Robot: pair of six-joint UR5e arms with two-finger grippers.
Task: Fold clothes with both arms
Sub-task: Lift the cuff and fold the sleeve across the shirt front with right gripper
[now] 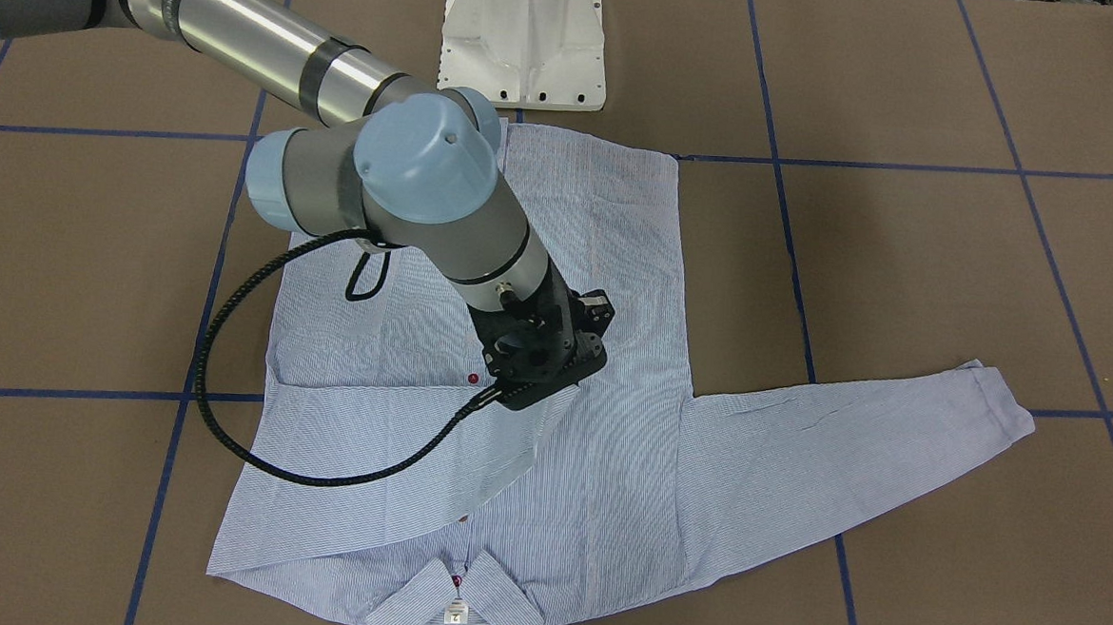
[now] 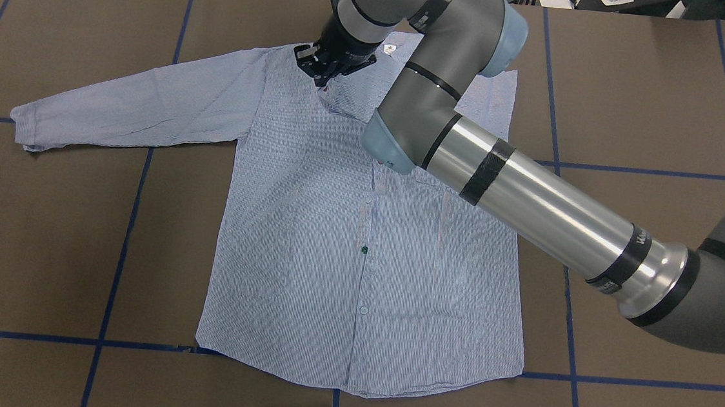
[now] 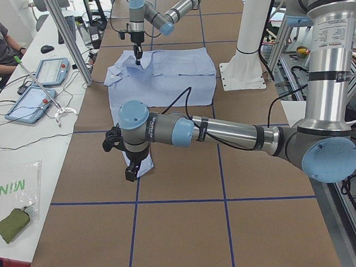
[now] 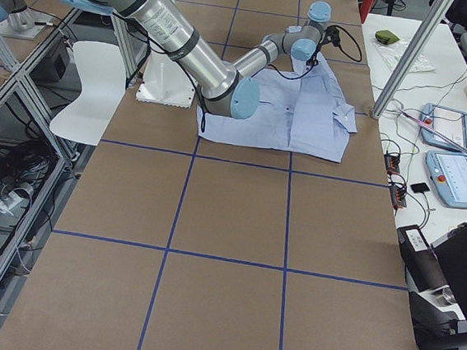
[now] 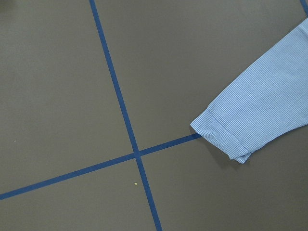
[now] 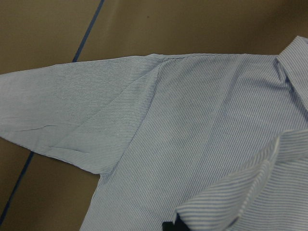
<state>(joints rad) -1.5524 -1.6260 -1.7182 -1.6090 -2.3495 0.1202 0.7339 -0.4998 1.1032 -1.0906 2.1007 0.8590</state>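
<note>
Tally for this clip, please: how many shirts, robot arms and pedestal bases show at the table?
striped shirt: 1
robot arms: 2 (left arm, right arm)
white pedestal base: 1
Total: 4

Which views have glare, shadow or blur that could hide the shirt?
Overhead: glare streak on the right arm; shirt evenly lit. Front-facing: same shine, plus a soft arm shadow on the shirt. Right wrist: sleeve nearest the lens is soft. Left wrist: cuff sharp, no glare.
</note>
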